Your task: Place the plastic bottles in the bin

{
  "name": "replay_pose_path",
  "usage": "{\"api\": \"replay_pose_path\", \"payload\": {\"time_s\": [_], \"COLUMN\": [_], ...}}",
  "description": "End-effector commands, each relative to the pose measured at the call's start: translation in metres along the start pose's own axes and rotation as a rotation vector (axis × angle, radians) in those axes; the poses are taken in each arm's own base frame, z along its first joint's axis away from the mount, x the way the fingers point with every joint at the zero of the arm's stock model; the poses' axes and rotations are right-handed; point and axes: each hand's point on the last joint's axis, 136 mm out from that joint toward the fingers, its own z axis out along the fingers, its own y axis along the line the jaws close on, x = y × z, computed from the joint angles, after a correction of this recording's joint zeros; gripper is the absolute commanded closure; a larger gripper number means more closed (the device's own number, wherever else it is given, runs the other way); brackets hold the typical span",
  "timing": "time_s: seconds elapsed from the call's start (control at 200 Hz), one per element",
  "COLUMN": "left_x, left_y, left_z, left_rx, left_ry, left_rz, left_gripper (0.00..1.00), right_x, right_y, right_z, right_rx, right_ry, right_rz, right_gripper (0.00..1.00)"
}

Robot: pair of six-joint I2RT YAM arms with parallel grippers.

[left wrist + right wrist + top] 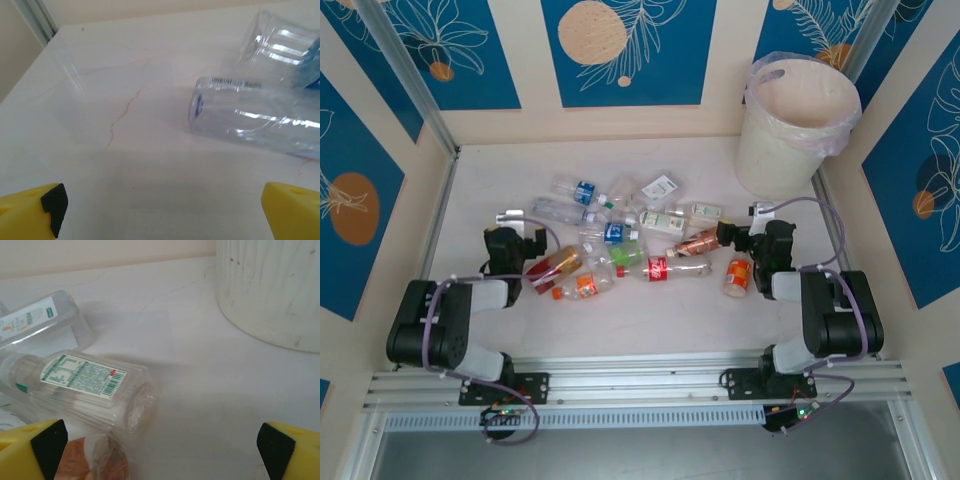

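Several plastic bottles (pixel 620 235) lie scattered across the middle of the white table, among them a red-labelled one (pixel 670 268) and an orange one (pixel 737 275). The bin (pixel 798 125) stands at the far right corner, lined with a thin bag. My left gripper (pixel 517 222) is open at the left edge of the pile. In the left wrist view a clear bottle (pixel 250 117) lies ahead and to the right of the left gripper (pixel 162 215), with nothing between the fingers. My right gripper (pixel 752 218) is open too. The right gripper (pixel 161 452) hovers beside a white-and-green-labelled bottle (pixel 85 385) and a copper-labelled one (pixel 92 460); the bin's wall (pixel 272 290) rises ahead on the right.
Cream walls with blue panels (pixel 620 50) close in the table on three sides. An aluminium rail (pixel 640 380) with both arm bases runs along the near edge. Bare tabletop (pixel 650 320) lies between the pile and the rail.
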Motion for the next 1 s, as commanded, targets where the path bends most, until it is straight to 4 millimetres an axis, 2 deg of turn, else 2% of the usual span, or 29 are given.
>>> {"api": "replay_pose_path", "payload": {"time_s": [0.0,0.105,0.215,0.285,0.38,0.54,0.63,0.765,0.855,0.95,0.995], "left_x": [-0.018,-0.033,-0.051,-0.045,-0.035,0.003,0.001,-0.001,0.001,0.002,0.002], "left_y": [-0.003,0.012,0.039,0.051,0.034,0.011,-0.014,-0.023,-0.027,-0.03,-0.032], "left_z": [-0.012,-0.029,-0.051,-0.069,-0.083,-0.105,-0.109,-0.111,-0.11,-0.108,-0.106], "left_rx": [0.022,-0.043,-0.173,-0.248,-0.178,-0.127,-0.006,-0.007,-0.018,-0.018,-0.007], "left_ry": [-0.008,-0.022,-0.001,0.087,0.222,0.463,0.506,0.535,0.565,0.559,0.545], "left_rz": [-0.005,-0.07,-0.252,-0.429,-0.522,-0.627,-0.507,-0.161,-0.066,-0.092,-0.115], "left_gripper": [0.0,0.0,0.0,0.0,0.0,0.0,0.0,0.0,0.0,0.0,0.0], "right_x": [-0.017,-0.032,-0.049,-0.054,-0.055,-0.056,-0.056,-0.051,-0.045,-0.022,-0.002], "right_y": [0.01,0.011,0.018,0.021,0.02,0.014,0.015,0.012,0.007,-0.018,-0.023], "right_z": [-0.013,-0.024,-0.035,-0.042,-0.051,-0.06,-0.061,-0.059,-0.06,-0.068,-0.073], "right_rx": [-0.029,-0.012,-0.022,-0.016,0.019,0.062,0.052,0.066,0.098,0.27,0.319], "right_ry": [-0.025,-0.02,0.005,0.054,0.079,0.055,0.052,0.056,0.086,0.189,0.29], "right_rz": [-0.025,0.005,0.091,0.161,0.243,0.358,0.367,0.364,0.364,0.431,0.478], "right_gripper": [0.01,0.0,0.0,0.0,0.0,0.0,0.0,0.0,0.01,0.01,0.0]}}
